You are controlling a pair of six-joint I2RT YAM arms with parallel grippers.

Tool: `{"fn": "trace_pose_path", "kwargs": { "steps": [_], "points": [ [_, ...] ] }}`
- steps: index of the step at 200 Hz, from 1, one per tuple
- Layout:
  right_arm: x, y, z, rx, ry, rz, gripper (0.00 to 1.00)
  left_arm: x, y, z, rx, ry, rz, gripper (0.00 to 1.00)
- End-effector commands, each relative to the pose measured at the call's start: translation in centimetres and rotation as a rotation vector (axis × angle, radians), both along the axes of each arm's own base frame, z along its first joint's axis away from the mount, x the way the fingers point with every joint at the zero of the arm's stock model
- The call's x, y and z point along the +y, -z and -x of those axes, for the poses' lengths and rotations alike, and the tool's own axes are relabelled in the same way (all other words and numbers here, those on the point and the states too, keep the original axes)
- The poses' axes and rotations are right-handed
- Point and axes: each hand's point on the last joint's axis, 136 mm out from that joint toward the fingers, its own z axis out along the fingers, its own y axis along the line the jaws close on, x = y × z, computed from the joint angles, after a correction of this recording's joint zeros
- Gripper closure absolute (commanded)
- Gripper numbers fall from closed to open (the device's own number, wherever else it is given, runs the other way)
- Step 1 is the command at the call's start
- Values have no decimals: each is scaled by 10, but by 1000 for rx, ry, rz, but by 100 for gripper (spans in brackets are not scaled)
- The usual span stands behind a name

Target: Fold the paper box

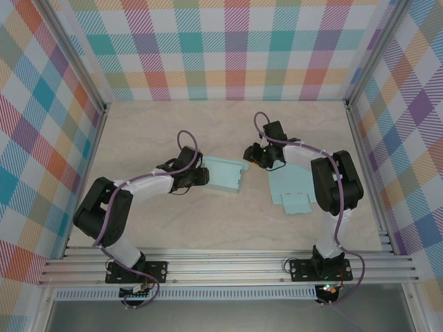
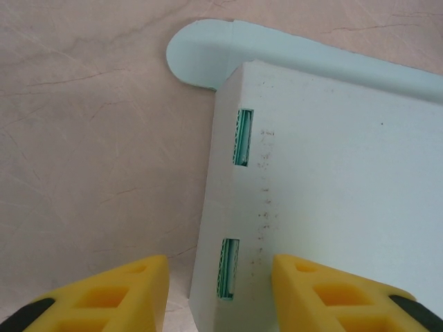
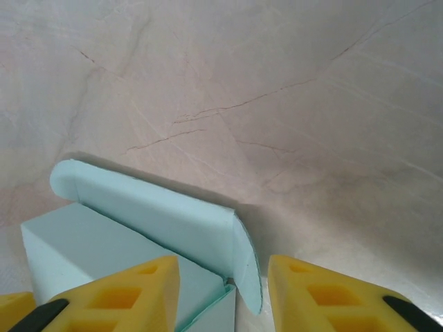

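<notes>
Top view: the box [image 1: 223, 174] lies on the worktop [image 1: 173, 131], just left of centre. A flat blank [image 1: 294, 181] of the same pale teal paper lies near it at 3 o'clock, partly under your right arm, apart from the box.

Left hand [image 1: 202, 174] sits at the box's 9 o'clock edge. On your left wrist view the hand [image 2: 220, 263] has its jaws parted and straddles a folded-up edge of the box [image 2: 332, 194]. One yellow finger [image 2: 131, 290] is over bare worktop, the other over the panel. Two slots [image 2: 242, 137] run along that edge, and a rounded flap [image 2: 201, 59] sticks out at 12 o'clock.

Right hand [image 1: 252, 153] sits at the box's 2 o'clock corner. On your right wrist view the hand [image 3: 223, 263] is also parted, and a corner flap [image 3: 159, 207] stands up between the fingers. You cannot tell whether either finger touches the paper
</notes>
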Motion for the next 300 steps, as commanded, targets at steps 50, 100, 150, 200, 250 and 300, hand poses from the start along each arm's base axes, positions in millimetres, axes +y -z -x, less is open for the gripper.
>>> {"fn": "trace_pose_path", "kwargs": {
  "steps": [50, 100, 150, 200, 250, 300],
  "points": [
    [14, 25, 3, 71, -21, -91, 69, 10, 1, 7, 23, -16, -12, 57],
    [16, 29, 6, 76, -34, -102, 81, 7, 1, 7, 19, -15, 7, 57],
    [19, -2, -1, -77, -118, -105, 100, 12, -29, 1, -61, -27, 10, 56],
    [26, -63, -1, -354, -261, -55, 100, 41, -131, -5, -322, -42, -9, 42],
    [41, -100, 8, -576, -390, 22, 100, 74, -201, -6, -531, -38, -60, 30],
    [43, -131, 21, -767, -440, 11, 100, 73, -209, -7, -631, 167, -141, 29]
  ]
}}
